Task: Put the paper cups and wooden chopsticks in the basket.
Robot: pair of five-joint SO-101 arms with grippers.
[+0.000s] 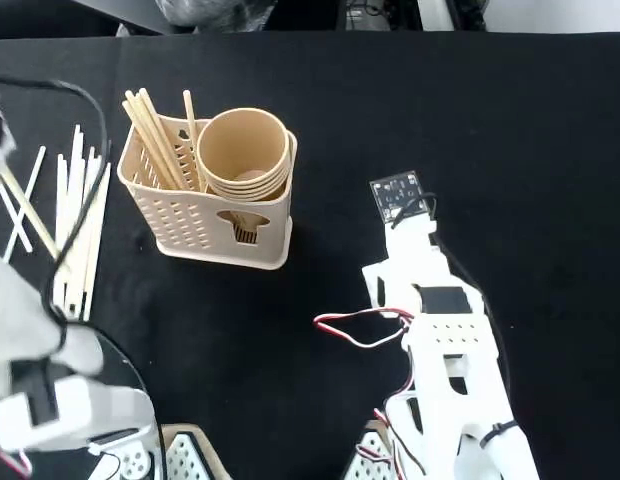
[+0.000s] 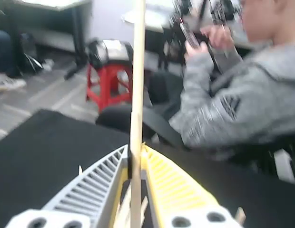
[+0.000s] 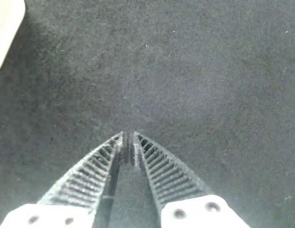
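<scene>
A beige slotted basket (image 1: pixel 205 225) stands left of the table's middle. It holds stacked paper cups (image 1: pixel 244 152) and several wooden chopsticks (image 1: pixel 155 135) leaning in its left part. More loose chopsticks (image 1: pixel 75 230) lie on the black cloth to its left. My left gripper (image 2: pixel 135 152) is shut on a single chopstick (image 2: pixel 137 71) that runs straight up between its fingers, lifted off the table. The left arm (image 1: pixel 40 390) is at the table's front left. My right gripper (image 3: pixel 128 142) is shut and empty, low over bare cloth to the right of the basket (image 3: pixel 5 28).
The right arm (image 1: pixel 445 330) stretches from the front edge toward the middle, with a red and white wire (image 1: pixel 355 330) looping off its side. A black cable (image 1: pixel 80 100) crosses the far left. Bare black cloth lies behind and to the right of the basket.
</scene>
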